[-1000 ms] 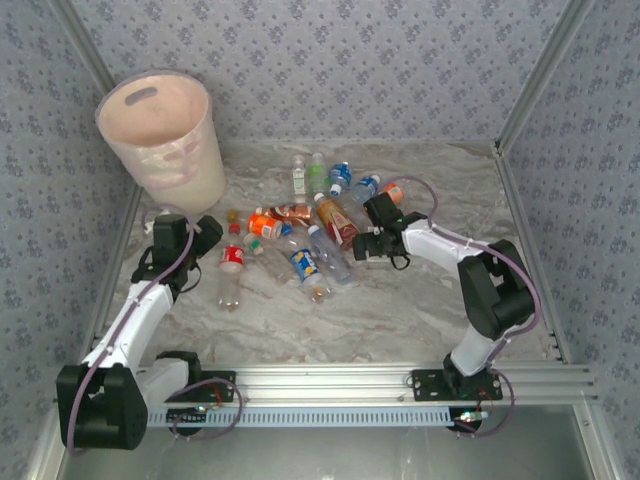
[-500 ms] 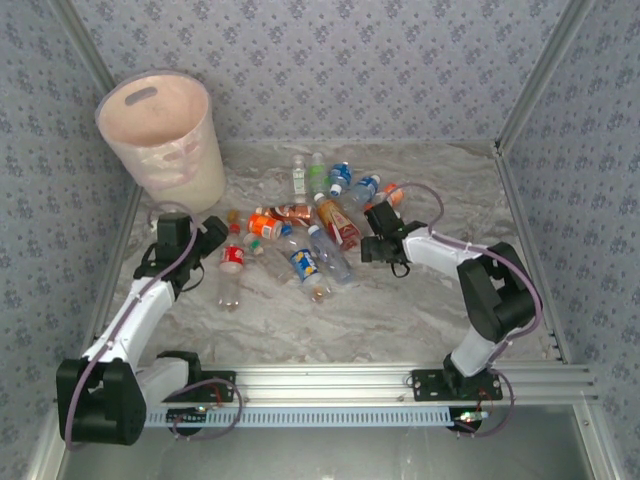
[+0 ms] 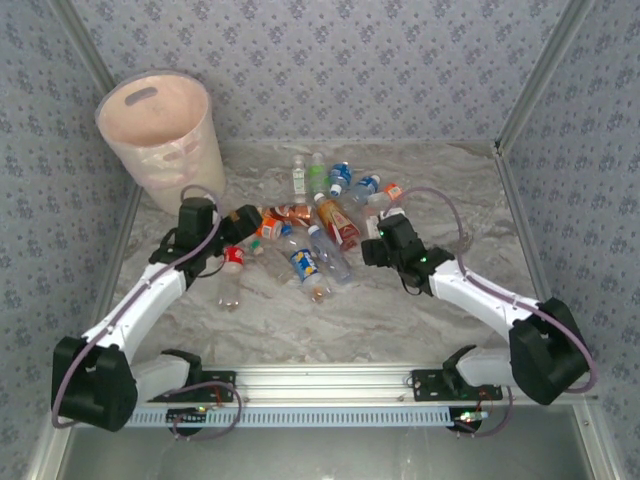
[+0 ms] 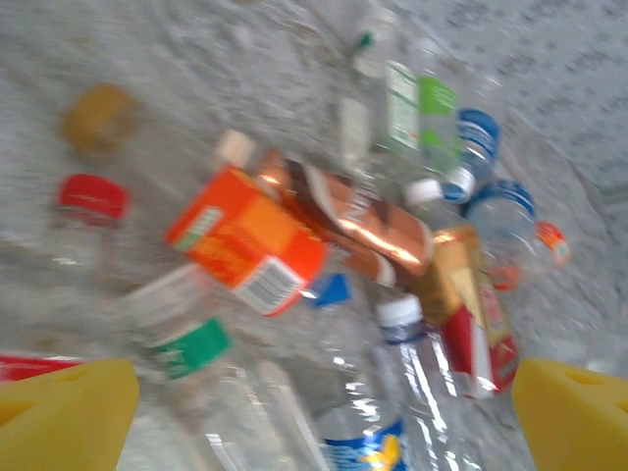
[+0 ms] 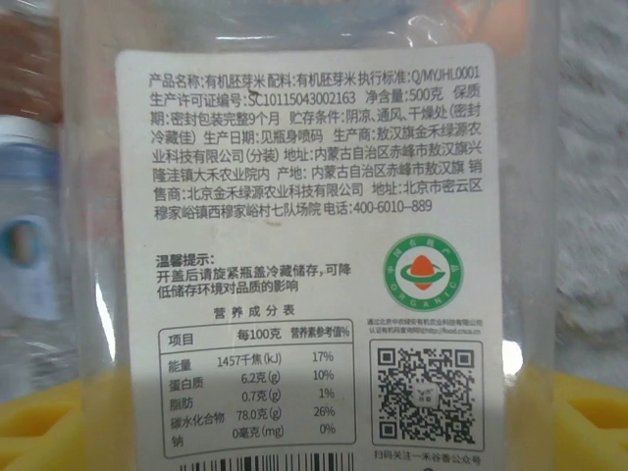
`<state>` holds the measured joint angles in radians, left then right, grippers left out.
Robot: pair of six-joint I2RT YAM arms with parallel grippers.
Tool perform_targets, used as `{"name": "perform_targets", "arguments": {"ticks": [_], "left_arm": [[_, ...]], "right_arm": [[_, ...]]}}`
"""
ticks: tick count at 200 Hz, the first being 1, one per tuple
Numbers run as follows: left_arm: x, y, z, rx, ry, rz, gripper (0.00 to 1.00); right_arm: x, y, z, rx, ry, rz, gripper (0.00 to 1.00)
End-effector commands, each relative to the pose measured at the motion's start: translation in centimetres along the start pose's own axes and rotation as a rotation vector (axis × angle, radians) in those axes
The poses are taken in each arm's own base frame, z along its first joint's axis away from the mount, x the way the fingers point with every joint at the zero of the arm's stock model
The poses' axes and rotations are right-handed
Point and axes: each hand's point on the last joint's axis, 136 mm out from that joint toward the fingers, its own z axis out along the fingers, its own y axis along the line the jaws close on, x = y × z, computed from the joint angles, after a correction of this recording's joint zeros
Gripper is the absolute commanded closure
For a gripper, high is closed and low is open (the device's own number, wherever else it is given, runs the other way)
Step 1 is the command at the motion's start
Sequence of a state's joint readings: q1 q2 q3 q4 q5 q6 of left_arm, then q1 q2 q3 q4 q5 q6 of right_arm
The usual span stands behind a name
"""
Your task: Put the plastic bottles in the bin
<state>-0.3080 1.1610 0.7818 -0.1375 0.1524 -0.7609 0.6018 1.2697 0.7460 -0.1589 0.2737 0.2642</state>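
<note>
Our left gripper (image 3: 243, 222) has swung away from the pink bin (image 3: 190, 165) to the left edge of the bottles (image 3: 318, 225), fingers spread wide and empty. Our right gripper (image 3: 378, 243) is still at the pile's right edge. A white-labelled bottle (image 5: 304, 196) sits between its fingers, but we cannot tell if they grip it. The bottles lie on the table (image 3: 400, 310).

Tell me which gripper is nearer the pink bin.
Left. The left gripper is just right of the bin, at the left edge of the bottles; the right gripper is across them, on their right side.
</note>
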Motion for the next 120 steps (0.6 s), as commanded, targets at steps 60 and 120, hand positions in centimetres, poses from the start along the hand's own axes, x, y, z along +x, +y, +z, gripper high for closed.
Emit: {"name": "perform_targets", "arguments": {"ticks": [60,120], "left_arm": [[3.6,-13.3,2.9,0.371,0.14,0.16,0.02],[4.6,-17.0,3.2,0.547,0.161,0.18,0.02]], "right_arm": [[-5.9,9.2,-2.2,-0.355,-0.274,-0.065,0.33],[-6.4,11.7,-2.1,-0.435,-0.266,-0.069,0.33]]}}
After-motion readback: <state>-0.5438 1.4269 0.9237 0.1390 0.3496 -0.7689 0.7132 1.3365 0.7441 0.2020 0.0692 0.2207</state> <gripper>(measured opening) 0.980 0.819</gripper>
